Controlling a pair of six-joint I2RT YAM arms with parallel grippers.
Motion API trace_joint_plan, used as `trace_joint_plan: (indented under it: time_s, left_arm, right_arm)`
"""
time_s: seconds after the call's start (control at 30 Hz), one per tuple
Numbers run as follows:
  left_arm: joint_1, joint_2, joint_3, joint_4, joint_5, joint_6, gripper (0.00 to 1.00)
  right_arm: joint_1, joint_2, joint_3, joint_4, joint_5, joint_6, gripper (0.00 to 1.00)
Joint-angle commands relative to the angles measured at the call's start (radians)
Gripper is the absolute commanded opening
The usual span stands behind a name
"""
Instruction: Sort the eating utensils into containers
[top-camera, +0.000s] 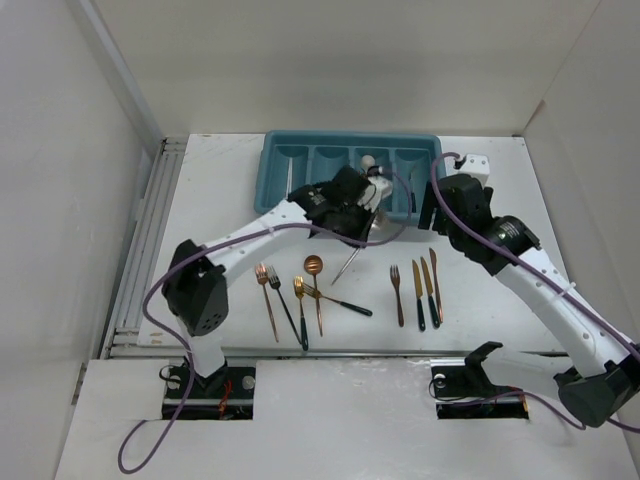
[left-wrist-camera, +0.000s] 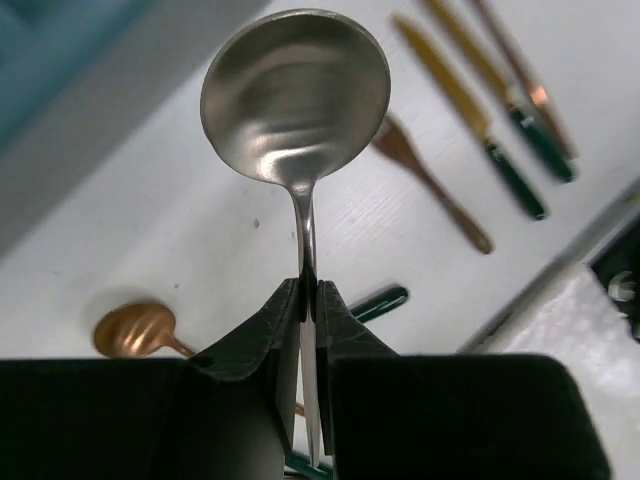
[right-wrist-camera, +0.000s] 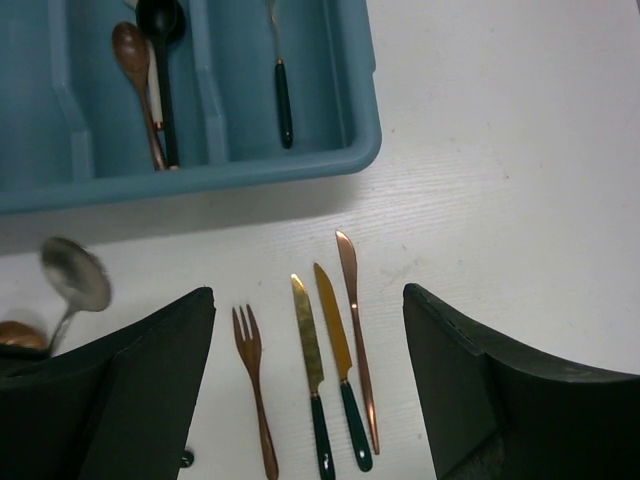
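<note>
Spoon transfer: we judge the left fingers (left-wrist-camera: 288, 305), clenched on the silver spoon (left-wrist-camera: 295, 95), must next carry it to the tray (top-camera: 350, 137) compartment holding spoons; right fingers (right-wrist-camera: 480, 390) gape empty.

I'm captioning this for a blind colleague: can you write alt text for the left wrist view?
Black jaws are shut on the handle of a silver spoon, its bowl pointing away over a white table. Beyond lie a copper fork and knives with green handles, and a copper spoon at lower left.
</note>
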Motion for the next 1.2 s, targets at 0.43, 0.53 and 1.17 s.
trace_joint_plan:
  time_s: [0.43,0.53,1.17]
  left_arm:
    - [0.225,0.396,0.74,0.347,-0.083,-0.218,0.0]
    - [0.225,0.451,0.761,0.41,-0.083,-0.228,0.0]
    - [0.395,0.228,0.749,0.204,-0.189,-0.15,0.72]
  right_arm:
    - [-0.11,0.064,0.046,0.064,-0.176,-0.055,0.81]
    - [-0.11,0.055,0.01,0.063,-0.186,-0.055,0.81]
    - [0.162,0.178,-0.038,0.165,-0.392,-0.274,0.85]
